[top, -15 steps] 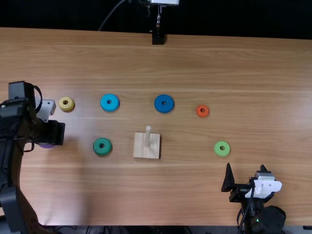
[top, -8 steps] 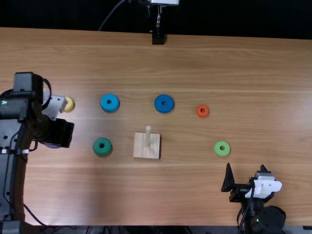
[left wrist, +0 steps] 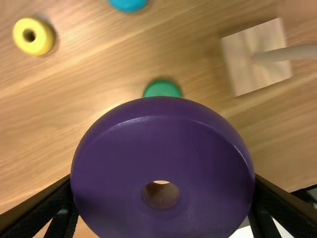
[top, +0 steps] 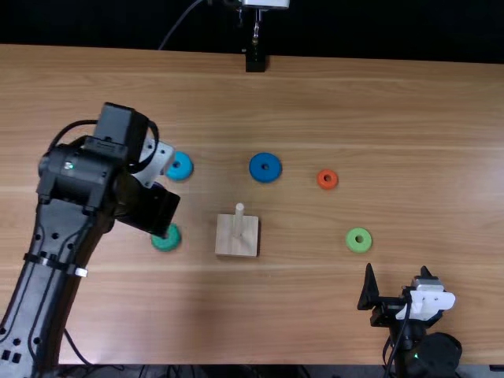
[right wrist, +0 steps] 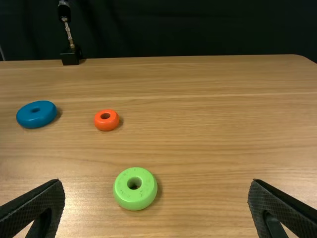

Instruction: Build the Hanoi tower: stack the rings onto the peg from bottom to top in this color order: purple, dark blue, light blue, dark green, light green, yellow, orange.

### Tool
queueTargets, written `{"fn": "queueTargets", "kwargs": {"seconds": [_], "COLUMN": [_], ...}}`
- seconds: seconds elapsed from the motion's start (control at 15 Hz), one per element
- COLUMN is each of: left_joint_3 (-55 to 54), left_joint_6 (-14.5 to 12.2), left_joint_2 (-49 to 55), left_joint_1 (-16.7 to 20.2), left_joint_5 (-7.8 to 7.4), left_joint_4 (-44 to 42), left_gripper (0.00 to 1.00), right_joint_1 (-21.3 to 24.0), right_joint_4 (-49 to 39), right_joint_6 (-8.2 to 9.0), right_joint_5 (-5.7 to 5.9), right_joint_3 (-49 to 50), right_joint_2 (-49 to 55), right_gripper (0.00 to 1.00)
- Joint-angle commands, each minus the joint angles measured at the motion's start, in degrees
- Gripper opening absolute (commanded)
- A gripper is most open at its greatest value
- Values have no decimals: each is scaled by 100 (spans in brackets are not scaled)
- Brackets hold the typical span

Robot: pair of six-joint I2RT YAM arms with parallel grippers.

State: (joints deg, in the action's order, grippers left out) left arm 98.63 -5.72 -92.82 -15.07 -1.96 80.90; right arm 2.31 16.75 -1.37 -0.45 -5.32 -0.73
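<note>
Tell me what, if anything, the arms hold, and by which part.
The left arm's fingers grip the purple ring by opposite sides of its rim. The right arm's fingers hold nothing.

Over there, the left arm (top: 83,177) is black, its long dark segment (top: 51,236) dotted with holes, with a looping black cable (top: 72,124) and white bracket (top: 160,157). The right arm (top: 429,356) has a rounded white mount (top: 426,302) and tapering, finely textured black fingers (right wrist: 285,203).

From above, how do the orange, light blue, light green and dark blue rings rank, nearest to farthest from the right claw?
From the right gripper, top view:
1. Light green ring, right side
2. Orange ring, right side, farther up
3. Dark blue ring, near middle
4. Light blue ring, left side
</note>
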Motion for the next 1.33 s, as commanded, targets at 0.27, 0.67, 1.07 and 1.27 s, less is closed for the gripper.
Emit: {"fn": "queueTargets", "kwargs": {"seconds": [0.27, 0.67, 1.07, 1.27], "left_joint_3": [666, 1457, 1686, 1686], "left_joint_6": [698, 1141, 1183, 1183], "left_joint_2": [-439, -1125, -1424, -1608], "left_joint_1": [-928, -1631, -1991, -2070], "left_joint_5": [-5, 16, 16, 16], "left_joint_4": [10, -1, -1, -11], "left_gripper": [0, 0, 0, 0], "right_joint_1": [77, 77, 77, 77], "right_joint_4": [208, 208, 208, 208], "right_joint_6": [10, 10, 10, 10], "right_joint_5": [3, 3, 3, 3], "right_joint_3": [444, 444, 444, 444], "right_joint_2": [73, 73, 73, 73], "right_gripper": [100, 100, 100, 100]}}
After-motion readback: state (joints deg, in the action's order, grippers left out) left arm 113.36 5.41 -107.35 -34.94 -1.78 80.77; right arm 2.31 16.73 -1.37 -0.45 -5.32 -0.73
